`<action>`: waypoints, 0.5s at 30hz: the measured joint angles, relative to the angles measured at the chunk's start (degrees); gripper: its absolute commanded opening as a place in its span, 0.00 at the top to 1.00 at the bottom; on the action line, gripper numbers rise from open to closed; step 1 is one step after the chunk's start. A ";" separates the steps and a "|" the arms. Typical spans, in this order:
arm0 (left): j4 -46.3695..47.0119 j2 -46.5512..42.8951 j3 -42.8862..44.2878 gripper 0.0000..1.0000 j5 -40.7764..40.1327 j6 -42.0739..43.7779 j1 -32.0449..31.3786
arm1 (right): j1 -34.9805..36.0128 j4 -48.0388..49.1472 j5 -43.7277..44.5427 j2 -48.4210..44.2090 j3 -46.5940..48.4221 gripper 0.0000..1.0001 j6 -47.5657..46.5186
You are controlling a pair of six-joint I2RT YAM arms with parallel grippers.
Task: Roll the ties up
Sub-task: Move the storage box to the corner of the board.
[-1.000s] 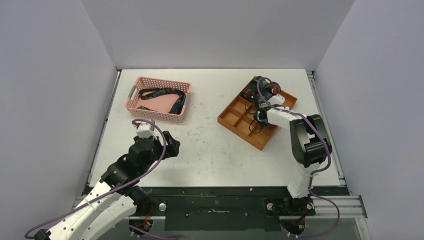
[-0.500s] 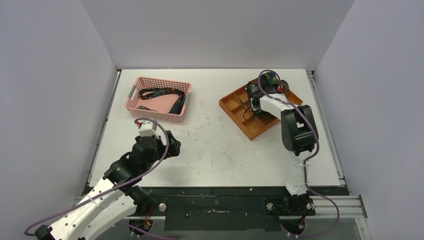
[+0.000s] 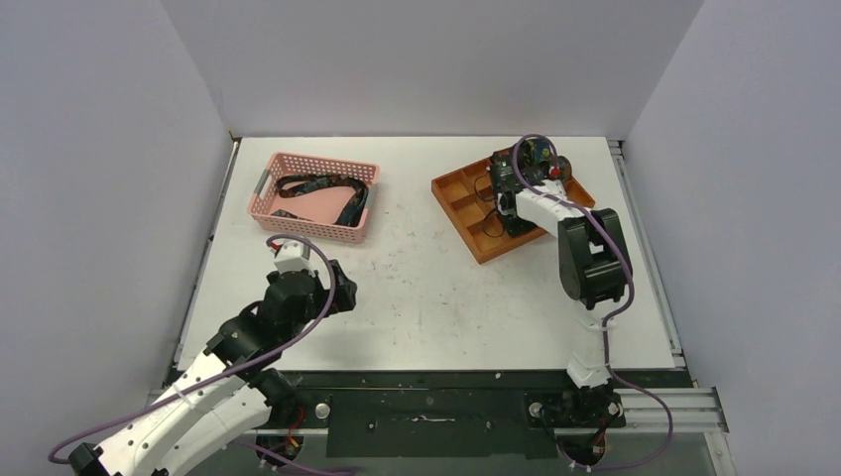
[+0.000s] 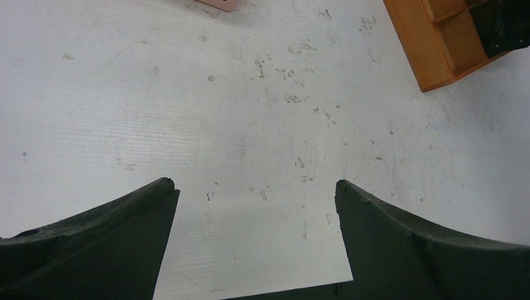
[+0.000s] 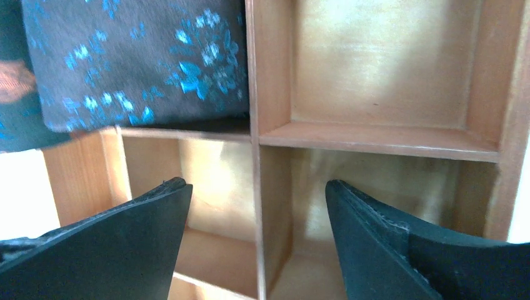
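Note:
Dark patterned ties (image 3: pixel 319 190) lie loosely coiled in the pink basket (image 3: pixel 264 205) at the back left. In the right wrist view a dark tie with blue flecks (image 5: pixel 137 62) fills one compartment of the wooden tray (image 5: pixel 253 94). My right gripper (image 5: pixel 256 185) hangs open just above the tray (image 3: pixel 458 203), its jaws either side of a divider, holding nothing. In the top view that gripper (image 3: pixel 501 203) sits over the tray's middle. My left gripper (image 4: pixel 253 184) is open over bare table, near the table's left front (image 3: pixel 337 283).
The tray's other compartments (image 5: pixel 375 69) in the right wrist view hold nothing. In the left wrist view the tray's near corner (image 4: pixel 431 56) shows at top right and the basket's corner (image 4: pixel 215 4) at the top edge. White walls enclose the table.
My right gripper has gone from shut to open. The tray has turned and shifted left and back with the right arm. The left arm has barely moved.

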 measured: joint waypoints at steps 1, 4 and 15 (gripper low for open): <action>0.02 0.02 0.00 0.03 0.04 0.02 0.00 | -0.02 0.81 -0.66 -0.92 -1.27 0.12 -1.88; 0.04 0.15 0.02 0.04 0.44 0.09 -0.04 | -0.13 1.64 -4.72 -2.62 -3.04 0.09 -8.48; -0.52 -2.38 2.71 0.03 2.14 0.68 -0.04 | -0.68 5.75 -15.30 -19.04 -10.62 0.17 -37.83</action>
